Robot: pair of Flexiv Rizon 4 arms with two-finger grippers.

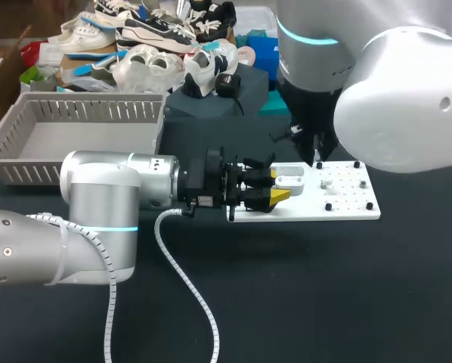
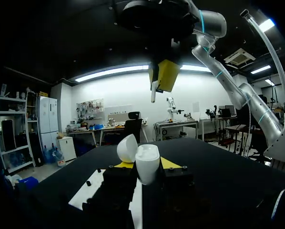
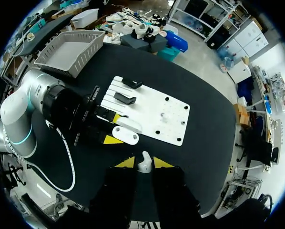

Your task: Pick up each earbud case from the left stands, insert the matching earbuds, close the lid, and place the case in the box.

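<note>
**A:** What is held in the left gripper (image 2: pixel 147 166)?

**B:** A white case (image 2: pixel 147 160) is clamped between its two yellow tips, gripped from both sides. The lid (image 2: pixel 127 148) is swung open and tilted back beside the body.

**A:** Where is the case held?

**B:** It is held over the end of a white board (image 3: pixel 166 114), at the end nearest the left arm. The case does not touch the board.

**A:** And the right gripper (image 3: pixel 143 163)?

**B:** It is pointed down from above. A small white earbud (image 3: pixel 143 160) is pinched between its yellow tips. The earbud is hung above the open case, with a clear gap between them.

**A:** What is seen on the board?

**B:** Two black stands (image 3: pixel 132 83) are set side by side on it, just beyond the left gripper. Small black pegs are dotted over the rest of the board.

**A:** Where is the box (image 1: pixel 82 113)?

**B:** A grey box with slatted walls is placed on a black table (image 1: pixel 324 302), on the left arm's side and apart from the board.
</note>
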